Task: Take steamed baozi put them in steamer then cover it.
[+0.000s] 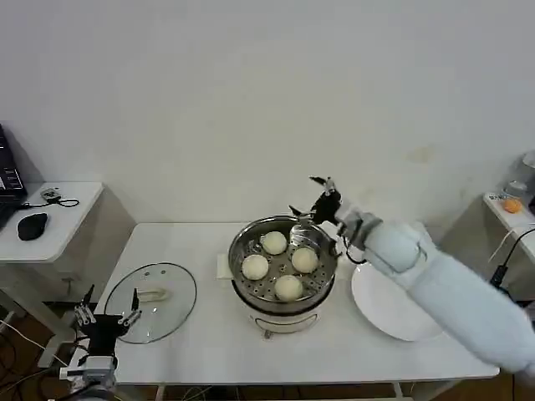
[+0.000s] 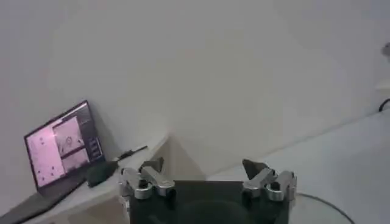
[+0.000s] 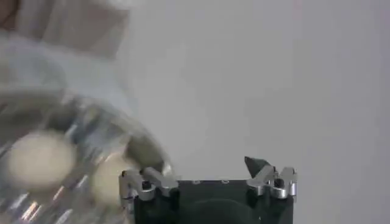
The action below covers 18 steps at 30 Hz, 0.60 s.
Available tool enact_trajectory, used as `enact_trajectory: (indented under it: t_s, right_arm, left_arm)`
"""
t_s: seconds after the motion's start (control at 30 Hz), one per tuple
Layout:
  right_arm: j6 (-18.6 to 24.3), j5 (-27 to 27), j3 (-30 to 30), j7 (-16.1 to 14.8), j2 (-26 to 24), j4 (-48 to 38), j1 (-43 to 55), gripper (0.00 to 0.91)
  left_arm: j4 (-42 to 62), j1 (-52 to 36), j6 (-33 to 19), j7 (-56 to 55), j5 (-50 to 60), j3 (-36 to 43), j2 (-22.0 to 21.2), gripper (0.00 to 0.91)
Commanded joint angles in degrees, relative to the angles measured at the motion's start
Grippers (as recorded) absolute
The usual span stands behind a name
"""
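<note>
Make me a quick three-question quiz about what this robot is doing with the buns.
1. How many baozi lie in the steamer?
2. True or false: the glass lid already covers the steamer.
3. Which is nearest the steamer: A) right gripper, B) left gripper, C) mouse?

Key: 1. Four. 2. False; it lies on the table near the left gripper. 3. A; it hangs open above the steamer's far rim, beside the empty plate.
</note>
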Motion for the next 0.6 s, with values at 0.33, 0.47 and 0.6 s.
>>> enact_trajectory:
  t_s: [0.33, 0.47, 0.6]
  right_arm:
    - [22.41, 3.97, 61.68, -9.02, 19.87, 8.15, -56.79, 0.907]
    - [19.65, 8.13, 63.51, -7.98, 21.16, 10.54, -58.72, 0.907]
    - [19.93, 7.57, 63.05, -7.63, 22.26, 10.88, -58.87, 0.907]
  left_arm:
    - [4.11, 4.51, -7.07, -1.86, 44.58, -1.14, 2.13, 0.907]
    - [8.12, 4.01, -9.47, -5.61, 53.94, -0.29, 2.76, 0.907]
    - [12.76, 0.50, -9.39, -6.49, 59.08, 2.61, 4.05, 0.907]
